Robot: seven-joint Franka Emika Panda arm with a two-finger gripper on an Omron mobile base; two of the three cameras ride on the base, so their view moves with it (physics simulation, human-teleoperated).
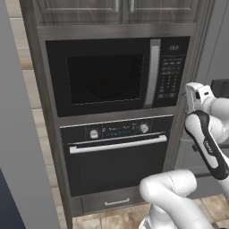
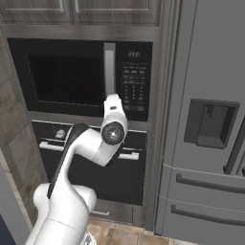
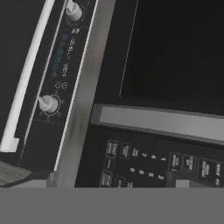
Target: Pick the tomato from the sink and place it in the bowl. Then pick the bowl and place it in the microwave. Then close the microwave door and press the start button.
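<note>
The microwave (image 1: 112,74) is built into a tall wood cabinet, and its black microwave door (image 1: 100,76) with the silver handle strip (image 1: 154,71) is shut. The black keypad strip (image 2: 133,79) sits right of the handle. My gripper (image 2: 111,99) points at the microwave's lower right, just before the handle and keypad (image 3: 148,164). In the hand view its fingertips (image 3: 37,177) stand wide apart at the bottom edge, open with nothing between them. The hand (image 1: 197,96) is off the microwave's right edge in the left base view. The tomato, the bowl and the sink are out of view.
An oven (image 1: 118,154) with two knobs and a horizontal bar handle (image 1: 117,145) sits under the microwave, above a drawer (image 1: 114,200). A grey fridge (image 2: 208,124) with a dispenser stands right of the cabinet. A wall (image 1: 20,147) is close on the left.
</note>
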